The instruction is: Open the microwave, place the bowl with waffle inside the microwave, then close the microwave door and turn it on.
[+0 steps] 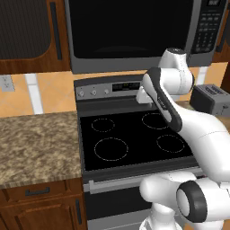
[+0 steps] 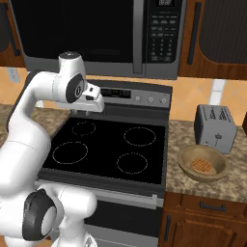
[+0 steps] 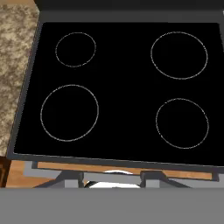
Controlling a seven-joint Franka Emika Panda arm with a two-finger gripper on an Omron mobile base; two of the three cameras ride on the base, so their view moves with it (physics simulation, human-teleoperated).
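Note:
The microwave [image 1: 134, 64] hangs above the stove, and its black glass microwave door [image 1: 130, 27] is shut. In the right base view the microwave door [image 2: 72, 29] has its long grey handle [image 2: 139, 36] beside the keypad [image 2: 161, 29]. The tan bowl [image 2: 185, 161] rests on the counter right of the stove, with the waffle [image 2: 203, 166] lying in it. My gripper [image 2: 86, 112] hangs over the back of the stove, pointing down, well left of the bowl and below the microwave. It also shows in the left base view [image 1: 143, 99]. Nothing is between its fingers, and their spread is not clear.
A black glass stove top [image 3: 122, 87] with four ring burners lies under the hand. A grey toaster [image 2: 215, 128] stands just behind the bowl. Speckled counter [image 1: 36, 143] runs left of the stove. Dark wood cabinets [image 2: 217, 34] flank the microwave.

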